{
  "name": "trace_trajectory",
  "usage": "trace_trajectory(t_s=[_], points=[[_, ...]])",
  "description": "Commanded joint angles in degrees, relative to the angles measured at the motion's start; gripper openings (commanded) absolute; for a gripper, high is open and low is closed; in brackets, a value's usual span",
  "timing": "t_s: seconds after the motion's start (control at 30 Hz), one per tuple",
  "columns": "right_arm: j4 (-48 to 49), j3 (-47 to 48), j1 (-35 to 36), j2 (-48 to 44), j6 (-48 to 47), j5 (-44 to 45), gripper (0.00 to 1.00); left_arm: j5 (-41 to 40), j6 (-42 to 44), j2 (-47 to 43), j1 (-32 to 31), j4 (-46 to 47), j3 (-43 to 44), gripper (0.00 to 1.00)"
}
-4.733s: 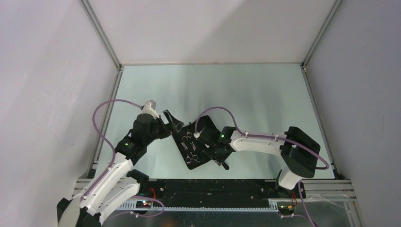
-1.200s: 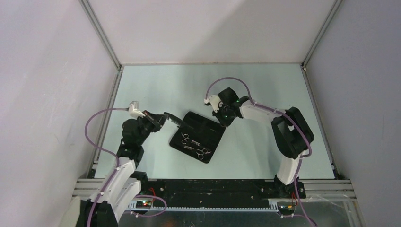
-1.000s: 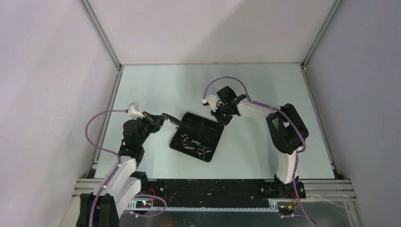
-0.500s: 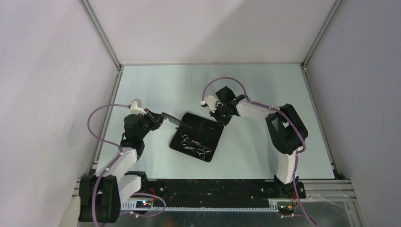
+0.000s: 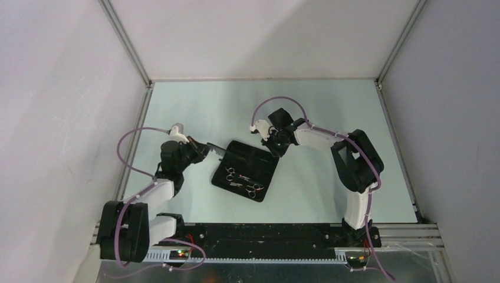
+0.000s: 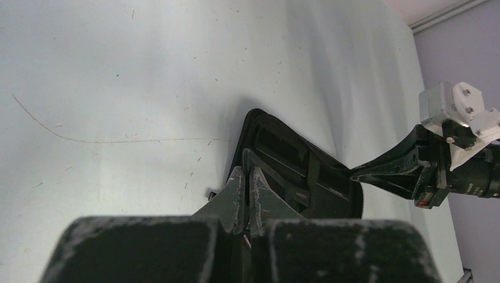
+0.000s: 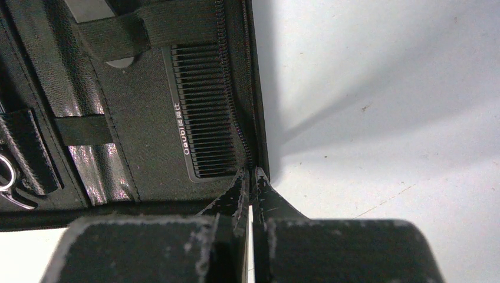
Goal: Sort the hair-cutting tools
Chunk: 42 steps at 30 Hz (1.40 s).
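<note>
"Pale green table (image 5: pixel 318 118), grey walls on three sides. What lies closest to the arm bases?"

"An open black case (image 5: pixel 262 168), set at an angle about mid-table. Its near half holds the silver tools. One pair of scissors (image 5: pixel 255 190) lies toward the near right corner. The second pair (image 5: pixel 231 173) is a little farther in and to the left. Both rest on the lining."

"And the hands?"

"The left hand (image 6: pixel 243 183) is pinched narrow on a black comb, left of the case. Its wrist camera shows the fingers pressed together with the black comb between them."

"The other one?"

"Farther back. The right hand (image 7: pixel 248 180) is closed tight on the zip edge at the case's far corner, fingertips almost meeting on it."

"Where is the other comb?"

"The other black comb (image 7: pixel 203 109) lies inside the case's far half, just beside that zip edge. Its teeth point toward the zip, and one end runs up to an elastic strap (image 7: pixel 147 26)."
</note>
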Motion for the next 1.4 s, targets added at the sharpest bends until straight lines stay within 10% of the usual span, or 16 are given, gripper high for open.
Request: trace_trajectory(t_s=[0.0, 0.53, 1.07, 1.37], points=[[1.9, 1.7, 1.0, 0.3, 0.0, -1.5, 0.0, 2.9, 2.4, 2.8, -3.2, -1.4, 1.1, 0.0], [2.6, 1.1, 1.9, -1.0, 0.4, -0.1, 0.0, 3.5, 5.9, 16.9, -11.1, -13.7, 14.0, 0.14], [3.9, -0.8, 1.2, -2.6, 2.4, 2.3, 0.0, -22.1, -28.0, 9.5, -25.4, 4.2, 0.2, 0.21], [5.5, -2.7, -0.2, -5.4, 5.1, 2.7, 0.02, -27.7, -30.1, -1.1, -29.1, -5.5, -1.7, 0.5]])
